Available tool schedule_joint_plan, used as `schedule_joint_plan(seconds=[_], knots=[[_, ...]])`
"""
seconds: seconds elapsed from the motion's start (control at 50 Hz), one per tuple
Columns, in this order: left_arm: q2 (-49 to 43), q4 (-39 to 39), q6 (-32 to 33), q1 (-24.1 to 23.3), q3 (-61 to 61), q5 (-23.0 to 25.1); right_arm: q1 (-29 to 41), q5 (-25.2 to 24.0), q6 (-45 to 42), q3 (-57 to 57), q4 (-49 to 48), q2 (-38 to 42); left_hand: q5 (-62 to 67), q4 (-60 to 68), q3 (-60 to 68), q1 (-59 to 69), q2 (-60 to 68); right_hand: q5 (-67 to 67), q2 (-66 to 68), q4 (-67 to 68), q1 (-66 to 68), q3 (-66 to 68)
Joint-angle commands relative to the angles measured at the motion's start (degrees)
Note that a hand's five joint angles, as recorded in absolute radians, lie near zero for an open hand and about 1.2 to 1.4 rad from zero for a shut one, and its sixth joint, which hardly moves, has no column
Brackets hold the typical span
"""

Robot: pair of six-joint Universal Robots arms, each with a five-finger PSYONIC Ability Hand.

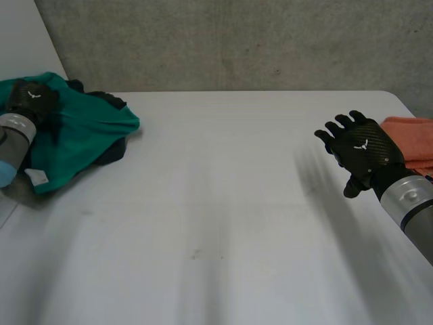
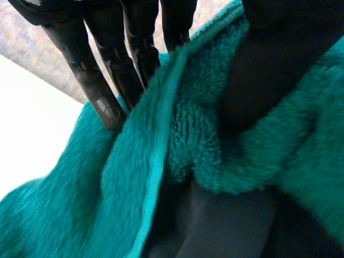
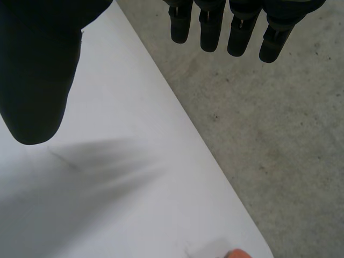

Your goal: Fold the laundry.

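A teal towel [image 1: 84, 125] lies bunched at the table's far left corner, on top of a dark garment [image 1: 114, 153]. My left hand [image 1: 32, 99] rests on the towel's far left part. In the left wrist view its fingers [image 2: 102, 94] sit behind a raised fold of the teal towel [image 2: 161, 161] and the thumb [image 2: 269, 70] presses into it from the front, pinching the fold. The dark garment [image 2: 215, 226] shows beneath. My right hand [image 1: 360, 150] hovers over the table's right side, open, with straight fingers [image 3: 215, 27] and thumb [image 3: 37, 80] holding nothing.
An orange cloth [image 1: 414, 141] lies at the table's right edge, just beyond my right hand; its corner [image 3: 239, 253] shows in the right wrist view. The white table [image 1: 216, 203] stretches between the two hands. A concrete floor shows beyond.
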Motion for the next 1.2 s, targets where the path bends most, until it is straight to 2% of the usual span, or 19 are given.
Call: schedule_joint_plan(seconds=[0.02,0.14,0.24,0.34,0.4,0.48,0.52,0.54,0.56,0.64,0.76,0.9,0.98,1.04,1.08,1.14,1.2], knots=[[11.0,7.3,-9.2,-5.9,-6.9,0.8,-0.4,0.6,0.2,-0.1,0.0,-0.1,21.2,18.9,19.3,22.0,18.9,-2.8,-2.0,-2.1,-3.2,-2.2],[27.4,19.9,-22.4,-12.6,-20.8,0.5,-0.5,1.2,0.6,-0.4,0.1,-0.8,21.2,18.9,19.3,22.0,18.9,-2.8,-2.0,-2.1,-3.2,-2.2],[32.8,17.2,-29.8,-19.8,-26.1,1.0,-0.5,1.7,1.2,-0.4,0.3,-2.8,21.2,18.9,19.3,22.0,18.9,-2.8,-2.0,-2.1,-3.2,-2.2],[30.0,13.0,-33.1,-31.2,-27.1,2.1,-0.5,4.0,1.5,-0.6,0.3,-3.2,21.2,18.9,19.3,22.0,18.9,-2.8,-2.0,-2.1,-3.2,-2.2],[23.0,12.9,-32.9,-36.0,-25.8,1.4,-0.4,5.3,2.8,-0.9,0.3,-3.1,21.2,18.9,19.3,22.0,18.9,-2.8,-2.0,-2.1,-3.2,-2.2],[12.8,11.5,-32.9,-39.1,-21.8,0.5,-0.7,5.6,5.1,-1.2,0.3,-3.1,21.2,18.9,19.3,22.0,18.9,-2.8,-2.0,-2.1,-3.2,-2.2],[9.5,10.4,-32.7,-40.0,-20.8,-0.3,-0.8,5.6,6.1,-1.4,0.3,-3.0,10.1,7.7,8.1,10.8,7.7,-2.8,-2.0,-2.1,-3.2,-2.2],[8.2,9.6,-32.5,-40.5,-20.5,-0.6,-1.4,5.6,6.9,-1.6,0.3,-3.0,1.7,-0.7,-0.3,2.4,-0.7,-2.8,-2.0,-2.1,-3.2,-2.2],[7.0,8.0,-31.8,-41.9,-19.9,-1.3,-1.6,5.6,7.2,-1.6,0.4,-3.0,-15.4,-17.7,-17.4,-14.7,-17.7,-2.8,-2.0,-2.1,-3.2,-2.2],[8.6,5.4,-28.4,-43.4,-20.6,-2.7,-3.0,5.6,9.0,-1.9,1.7,-3.1,-45.3,-47.6,-47.2,-44.5,-47.6,-2.8,-2.0,-2.1,-3.2,-2.2],[21.2,4.9,-27.0,-41.3,-23.4,-3.0,-3.2,5.3,13.3,-4.7,7.6,-3.1,-46.5,-48.9,-48.5,-45.8,-48.9,-2.8,-2.0,-2.1,-3.2,-2.2],[30.8,2.4,-26.6,-33.9,-31.4,-3.0,-3.4,2.9,17.9,-9.2,23.3,-1.4,-44.7,-47.0,-46.7,-43.9,-47.0,-2.8,-2.0,-2.1,-3.2,-2.2],[31.8,0.5,-26.3,-30.9,-36.7,-3.3,-3.4,0.2,16.5,-10.4,29.1,4.0,-41.3,-43.6,-43.3,-40.6,-43.6,-0.9,-0.1,-0.2,-1.3,-0.2],[30.7,0.2,-25.2,-27.8,-40.2,-3.3,-3.2,-2.4,14.8,-10.3,29.5,7.7,-39.0,-41.3,-40.9,-38.2,-41.3,11.8,12.5,12.4,11.3,12.4],[29.3,0.1,-24.1,-26.5,-41.6,-3.3,-2.9,-3.8,13.7,-10.0,29.2,8.8,-38.8,-41.1,-40.8,-38.0,-41.1,19.0,19.8,19.6,18.5,19.6],[26.4,0.3,-21.7,-24.0,-43.0,-2.3,-2.8,-4.4,13.5,-10.4,27.6,9.5,-38.1,-40.5,-40.1,-37.4,-40.5,23.2,24.0,23.8,22.7,23.8],[23.9,0.8,-21.1,-23.7,-42.7,-2.3,-2.7,-4.3,13.3,-10.4,22.6,11.4,-38.1,-40.5,-40.1,-37.4,-40.5,27.1,27.9,27.7,26.6,27.7]])
